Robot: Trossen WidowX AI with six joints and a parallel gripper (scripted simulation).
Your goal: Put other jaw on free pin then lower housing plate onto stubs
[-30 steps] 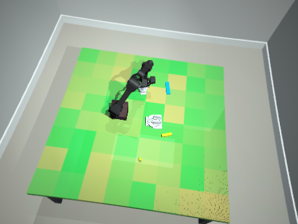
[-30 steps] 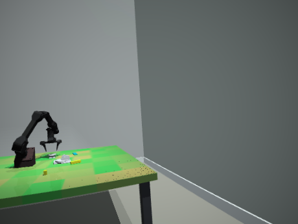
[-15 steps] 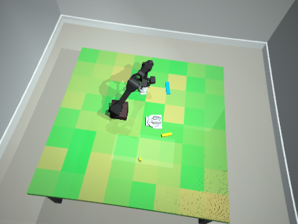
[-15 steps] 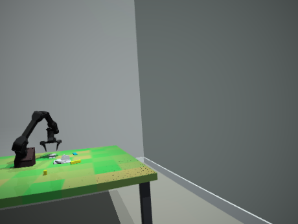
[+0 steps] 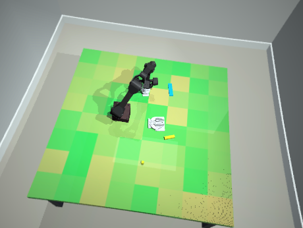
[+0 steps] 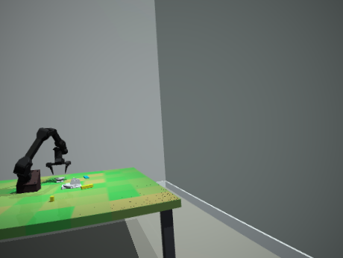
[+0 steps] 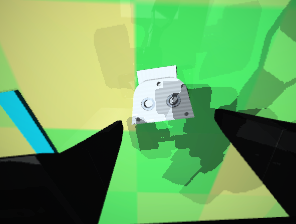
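My gripper (image 6: 60, 174) (image 7: 167, 119) is open and empty, pointing down above the small white housing plate (image 5: 145, 91) (image 6: 60, 180) (image 7: 161, 101). The plate lies on the table; two round holes and a ribbed edge strip show in the wrist view. The fingertips stand to either side of it in that view, not touching it. The arm partly hides the plate in the top view. The white gripper base (image 5: 150, 124) (image 6: 66, 186) lies apart from the plate, with grey-white jaw shapes (image 5: 160, 124) side by side on it. Pins, stubs and tooth mesh are too small to tell.
A blue bar (image 5: 170, 89) (image 6: 86, 177) (image 7: 26, 121) lies beyond the plate. A yellow bar (image 5: 169, 137) (image 6: 87, 186) lies close beside the white base. A small yellow piece (image 5: 142, 162) (image 6: 52, 199) stands farther off. The arm's dark mount (image 5: 125, 115) (image 6: 34, 181) is on the table.
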